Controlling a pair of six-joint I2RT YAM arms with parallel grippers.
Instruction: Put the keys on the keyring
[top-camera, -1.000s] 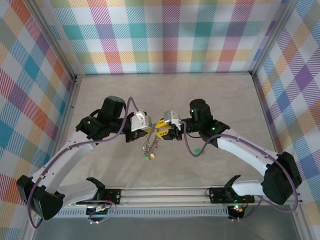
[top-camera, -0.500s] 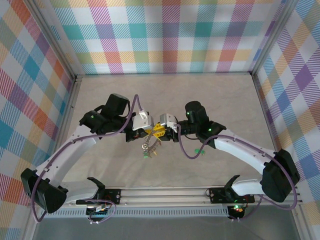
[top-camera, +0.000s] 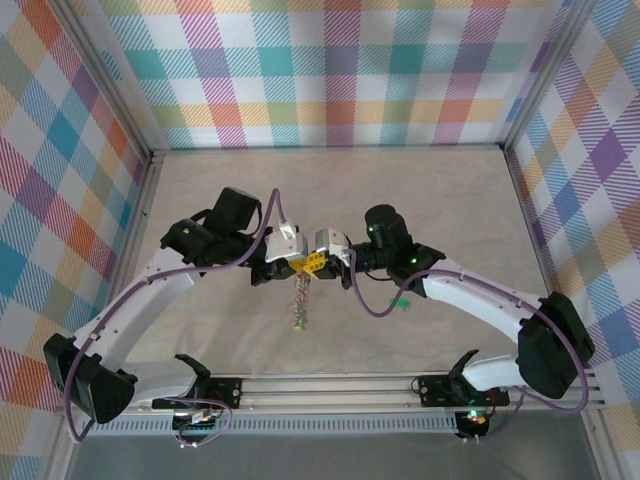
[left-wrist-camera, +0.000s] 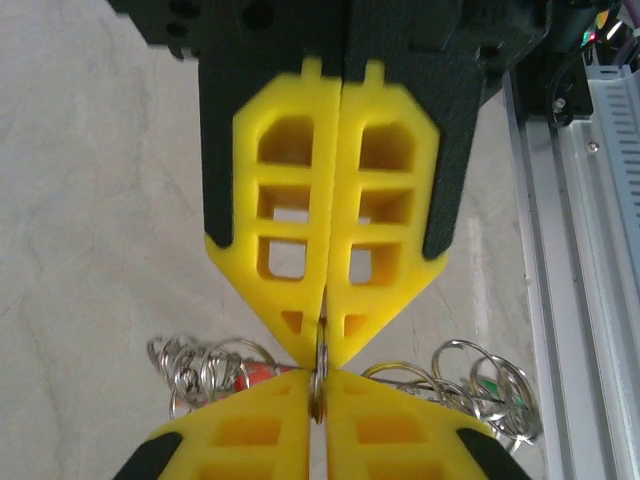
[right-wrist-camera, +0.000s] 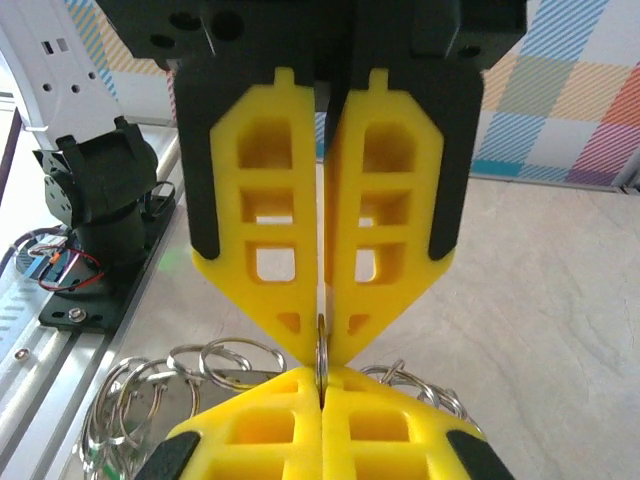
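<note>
Keyring (left-wrist-camera: 318, 390) within jaws of left gripper (left-wrist-camera: 322, 338) and right gripper (right-wrist-camera: 320, 340), keys (top-camera: 300, 305) underneath

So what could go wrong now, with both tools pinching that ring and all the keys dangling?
Both the left tool and right tool pinch the thin keyring with just their tips, so it might slip out. Then the hanging keys would probably drop onto the table. The tips almost touch, so pushing closer could bend the wire.
</note>
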